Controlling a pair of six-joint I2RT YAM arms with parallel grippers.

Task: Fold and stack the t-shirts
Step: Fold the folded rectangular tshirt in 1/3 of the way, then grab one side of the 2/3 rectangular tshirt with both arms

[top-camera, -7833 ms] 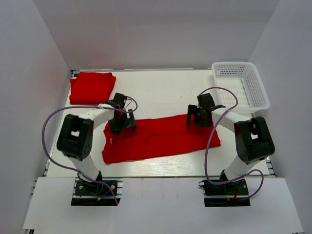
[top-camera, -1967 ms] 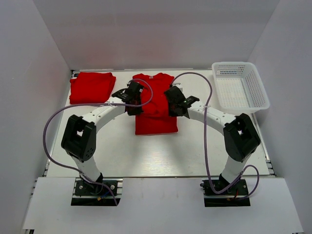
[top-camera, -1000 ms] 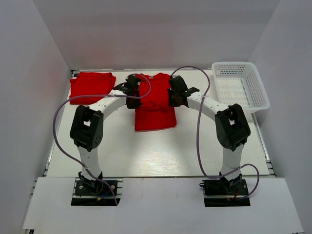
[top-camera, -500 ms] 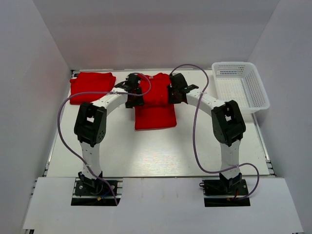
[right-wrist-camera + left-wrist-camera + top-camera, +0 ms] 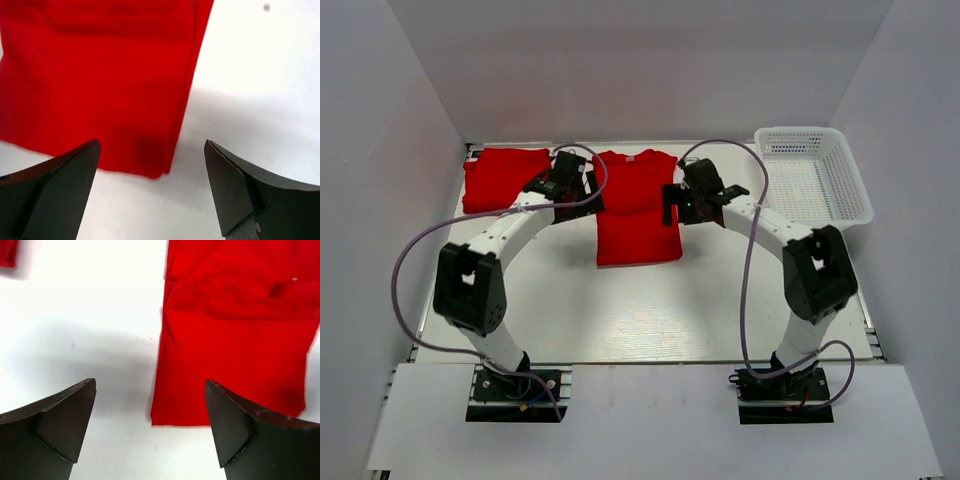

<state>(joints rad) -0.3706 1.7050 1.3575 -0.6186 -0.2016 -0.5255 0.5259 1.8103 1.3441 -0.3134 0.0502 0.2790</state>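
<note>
A red t-shirt lies folded into a narrow upright rectangle at the back middle of the table, collar at the far end. It also shows in the left wrist view and the right wrist view. A second red t-shirt, folded, lies at the back left. My left gripper is open and empty, just left of the middle shirt's left edge. My right gripper is open and empty, just right of the shirt's right edge.
A white plastic basket stands at the back right corner. White walls close in the table on the left, back and right. The arms' purple cables loop over the table beside each arm.
Both grippers have let go of the middle shirt and moved outward off it, the left to the left and the right to the right. The shirt stays folded in place.
</note>
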